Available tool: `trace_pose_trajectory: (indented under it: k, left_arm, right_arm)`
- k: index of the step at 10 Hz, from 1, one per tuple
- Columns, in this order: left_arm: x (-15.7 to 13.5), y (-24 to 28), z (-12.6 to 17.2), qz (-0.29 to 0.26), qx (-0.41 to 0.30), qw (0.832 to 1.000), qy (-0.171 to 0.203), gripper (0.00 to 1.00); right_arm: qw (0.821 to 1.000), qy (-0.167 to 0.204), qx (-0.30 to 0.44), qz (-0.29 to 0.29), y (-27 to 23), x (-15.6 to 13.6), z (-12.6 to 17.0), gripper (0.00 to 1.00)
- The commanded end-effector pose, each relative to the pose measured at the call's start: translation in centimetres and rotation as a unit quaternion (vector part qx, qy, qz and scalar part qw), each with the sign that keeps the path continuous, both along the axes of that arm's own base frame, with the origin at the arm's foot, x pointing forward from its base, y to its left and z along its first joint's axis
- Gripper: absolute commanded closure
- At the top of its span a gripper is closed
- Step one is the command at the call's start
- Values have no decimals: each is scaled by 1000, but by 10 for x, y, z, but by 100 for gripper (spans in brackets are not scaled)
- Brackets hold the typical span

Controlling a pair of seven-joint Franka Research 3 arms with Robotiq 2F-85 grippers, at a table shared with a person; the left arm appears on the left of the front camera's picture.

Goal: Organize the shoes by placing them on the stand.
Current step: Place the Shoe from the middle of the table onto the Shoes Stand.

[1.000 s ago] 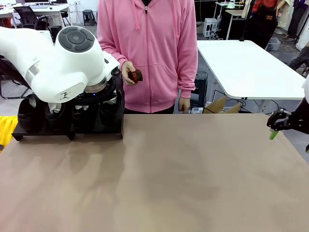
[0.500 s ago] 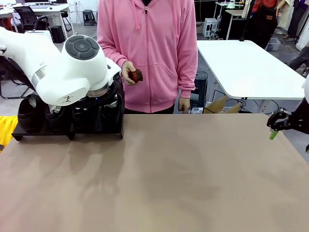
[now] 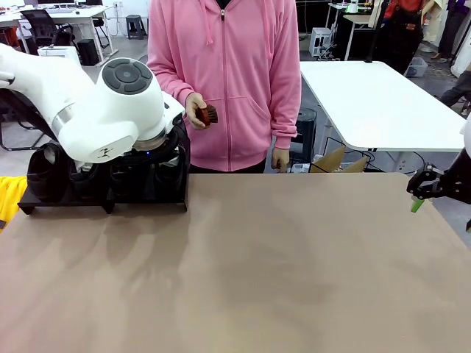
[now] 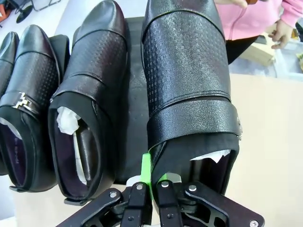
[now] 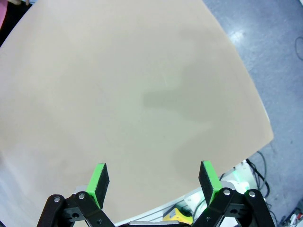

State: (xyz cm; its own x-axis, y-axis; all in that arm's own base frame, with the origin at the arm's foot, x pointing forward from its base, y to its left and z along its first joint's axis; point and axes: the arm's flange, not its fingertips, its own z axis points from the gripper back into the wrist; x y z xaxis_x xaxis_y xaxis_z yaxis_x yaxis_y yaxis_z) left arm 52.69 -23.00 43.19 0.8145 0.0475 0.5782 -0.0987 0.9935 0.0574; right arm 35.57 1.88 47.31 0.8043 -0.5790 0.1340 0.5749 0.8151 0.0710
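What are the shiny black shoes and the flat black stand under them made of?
The glossy black dress shoes look like leather: light glints off them, and the tops carry a tiny stamped grid with a pebbly strap. White paper stuffing shows inside. The low matte black stand looks dull and smooth, with no shine; maybe painted metal or plastic, I can't tell which. The left gripper is shut on one shoe's heel edge.

Glossy black shoes [image 4: 90, 94] stand side by side on a low black stand [image 3: 66, 202] at the table's far left. The rightmost shoe [image 4: 189, 75], embossed with a strap, is pinched at its heel edge.
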Motion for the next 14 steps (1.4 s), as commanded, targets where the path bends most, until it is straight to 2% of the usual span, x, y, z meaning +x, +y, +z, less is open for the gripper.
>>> trace_pose_trajectory:
  k: [1, 7, 10, 12, 14]
  left_arm:
    - [8, 2, 3, 4, 6, 1000, -12, 100]
    - [14, 3, -1, 18, 45, 999, -16, 100]
    - [17, 5, 0, 22, 45, 999, -15, 44]
    - [18, 5, -1, 22, 43, 999, -14, 14]
    - [18, 3, 0, 24, 41, 999, -19, 14]
  right_arm:
    - [1000, -2, 1, 1, 0, 0, 1, 0]
    - [1000, -2, 1, 1, 0, 0, 1, 0]
    - [1000, -2, 1, 1, 0, 0, 1, 0]
    - [1000, -2, 1, 1, 0, 0, 1, 0]
    - [1000, -2, 1, 1, 0, 0, 1, 0]
